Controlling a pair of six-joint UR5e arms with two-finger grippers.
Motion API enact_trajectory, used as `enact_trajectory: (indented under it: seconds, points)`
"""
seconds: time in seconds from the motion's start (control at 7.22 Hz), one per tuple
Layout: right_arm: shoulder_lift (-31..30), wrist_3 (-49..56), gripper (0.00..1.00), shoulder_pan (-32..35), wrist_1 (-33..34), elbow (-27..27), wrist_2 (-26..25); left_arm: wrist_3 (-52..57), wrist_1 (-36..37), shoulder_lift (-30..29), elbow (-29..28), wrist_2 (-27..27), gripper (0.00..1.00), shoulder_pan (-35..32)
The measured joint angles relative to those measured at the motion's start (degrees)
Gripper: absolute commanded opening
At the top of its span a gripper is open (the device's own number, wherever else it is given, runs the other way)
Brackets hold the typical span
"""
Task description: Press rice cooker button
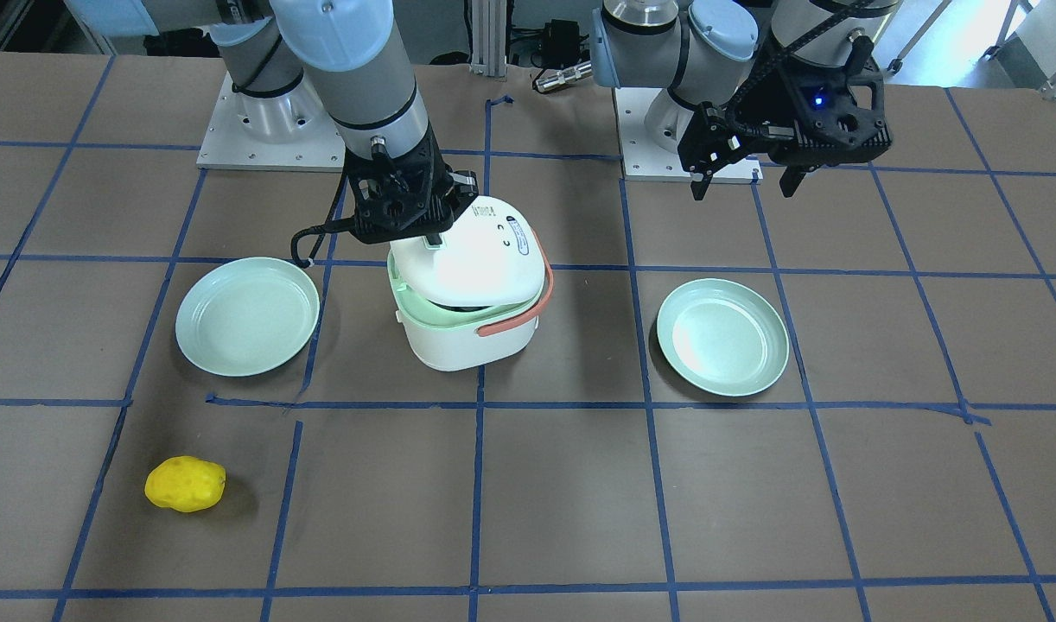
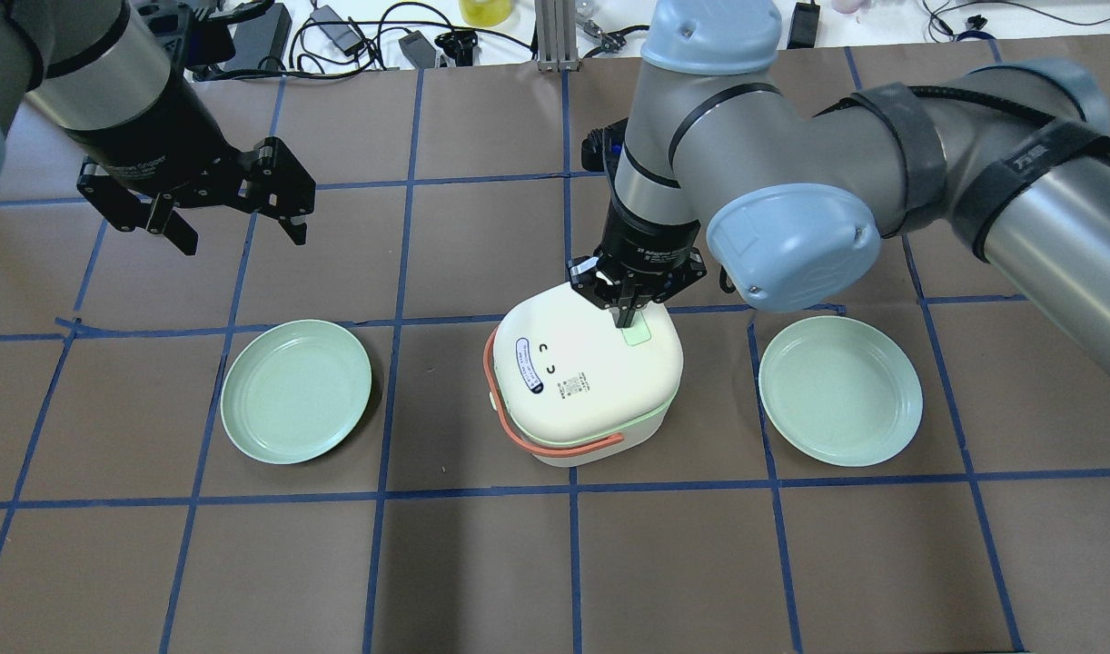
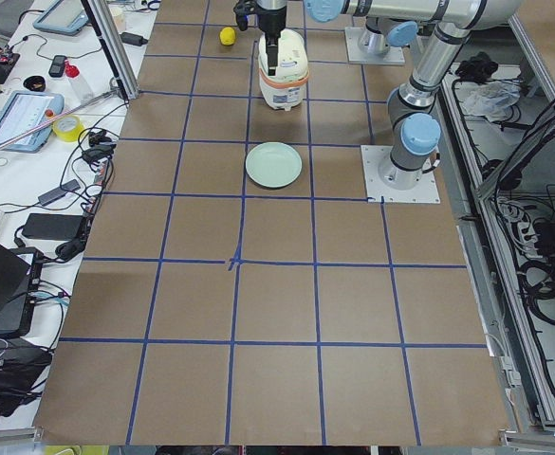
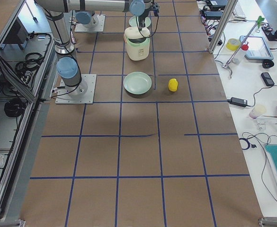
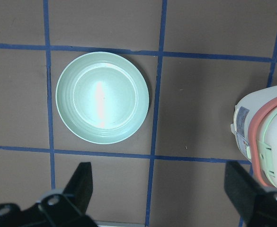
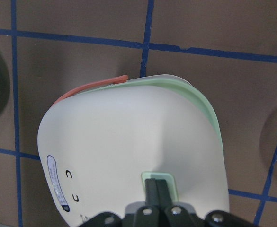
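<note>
The white rice cooker point(image 2: 582, 381) with a green band and an orange handle stands mid-table; it also shows in the front-facing view point(image 1: 467, 302). Its pale green button point(image 2: 642, 334) is on the lid's top. My right gripper point(image 2: 626, 313) is shut, and its fingertips point(image 6: 156, 189) rest on the button point(image 6: 169, 178). In the front-facing view the lid stands slightly ajar over the body, with the right gripper point(image 1: 433, 242) on it. My left gripper point(image 2: 237, 234) is open and empty, held above the table to the cooker's left, and also shows in its wrist view point(image 5: 162, 184).
Two pale green plates lie either side of the cooker, one on the left point(image 2: 296, 391) and one on the right point(image 2: 841, 391). A yellow lumpy object point(image 1: 185, 484) lies near one of the plates. Cables and gear point(image 2: 355, 27) sit beyond the table's far edge.
</note>
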State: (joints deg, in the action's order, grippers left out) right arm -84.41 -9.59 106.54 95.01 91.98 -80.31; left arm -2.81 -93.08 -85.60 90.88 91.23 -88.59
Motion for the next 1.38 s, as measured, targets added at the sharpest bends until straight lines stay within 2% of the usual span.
enact_trajectory:
  seconds: [0.14,0.28,0.42,0.69,1.11,1.38]
  points:
    - [-0.5,-0.4,0.93,-0.3,-3.6,-4.2,-0.3,0.0,0.0,0.0,0.0,0.0,1.00,0.0]
    - [-0.6,-0.6,1.00,-0.8,-6.2,-8.2,-0.7,0.0,0.0,0.0,0.0,0.0,1.00,0.0]
    - [-0.7,-0.7,1.00,-1.7,-8.2,-11.4,-1.3,0.0,0.0,0.0,0.0,0.0,1.00,0.0]
    - [-0.7,-0.1,1.00,-5.1,-11.3,-13.9,-4.9,0.0,0.0,0.0,0.0,0.0,1.00,0.0]
    - [-0.7,4.5,1.00,-14.5,-13.7,-13.7,-7.1,0.0,0.0,0.0,0.0,0.0,1.00,0.0]
    - [-0.7,6.8,1.00,-18.2,-14.0,-13.2,-7.8,0.0,0.0,0.0,0.0,0.0,1.00,0.0]
